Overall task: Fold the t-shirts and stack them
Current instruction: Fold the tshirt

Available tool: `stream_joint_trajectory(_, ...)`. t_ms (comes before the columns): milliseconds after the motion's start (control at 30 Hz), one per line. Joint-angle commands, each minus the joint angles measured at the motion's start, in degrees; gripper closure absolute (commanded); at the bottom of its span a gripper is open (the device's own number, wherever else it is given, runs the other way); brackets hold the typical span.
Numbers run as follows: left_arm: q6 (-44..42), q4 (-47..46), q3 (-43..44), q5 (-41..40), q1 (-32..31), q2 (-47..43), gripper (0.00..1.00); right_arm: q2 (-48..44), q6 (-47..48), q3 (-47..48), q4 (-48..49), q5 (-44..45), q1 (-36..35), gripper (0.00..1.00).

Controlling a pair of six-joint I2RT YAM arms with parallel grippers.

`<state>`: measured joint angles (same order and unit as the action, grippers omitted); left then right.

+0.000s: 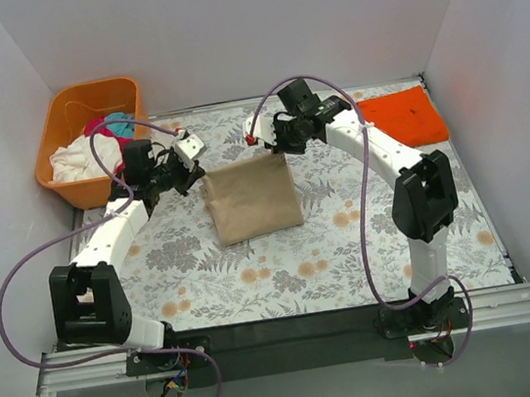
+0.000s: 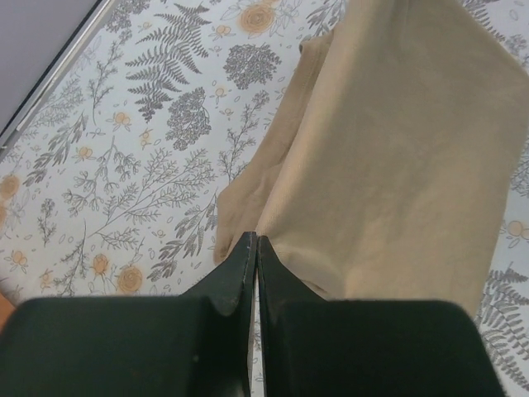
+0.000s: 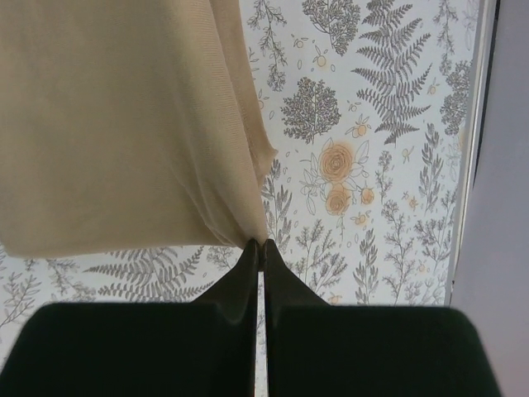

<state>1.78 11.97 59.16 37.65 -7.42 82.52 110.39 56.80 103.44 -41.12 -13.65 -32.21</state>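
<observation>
Enclosure: plain white walls (image 1: 221,27) close in the table (image 1: 352,255) on three sides. The table carries a cloth printed with grey ferns and pale orange flowers, lying flat; a black strip (image 1: 294,333) runs along the bottom of the top view, where both arm bases stand.

Tan t-shirt (image 1: 252,198) – centre of the table, folded to a rough rectangle. Its lower part lies on the cloth, and its upper edge is taken up at both corners.

Left gripper (image 2: 254,241) – jaws pressed together, pinching the upper left corner of the tan t-shirt. In the left wrist view the cloth falls away toward the upper right.

Right gripper (image 3: 260,244) – jaws pressed together on the upper right corner. In the right wrist view the cloth draws to a point at the tips.

Orange t-shirt (image 1: 404,117) – flat in the upper right of the table, well apart from the tan one.

Orange basket (image 1: 51,150) – upper left corner, against the wall. It holds a white t-shirt (image 1: 72,163), a magenta t-shirt (image 1: 97,126) and a teal t-shirt (image 1: 121,125), all crumpled.
</observation>
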Motion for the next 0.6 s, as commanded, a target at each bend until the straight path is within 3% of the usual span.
stream_joint_trajectory(0,-0.7,-5.3,1.0,-1.3,0.7,2.1,1.00,3.9,1.7,3.9,2.0,-1.0,1.1,0.99)
stream_joint_trajectory(500,0.3,-9.3,6.5,-5.3,1.4,20.1,1.00,16.6,1.5,8.7,8.0,0.4,3.0,0.99)
stream_joint_trajectory(567,1.5,-8.7,8.9,-6.4,1.4,21.8,0.95,17.6,0.5,9.8,8.1,0.9,3.1,0.92)
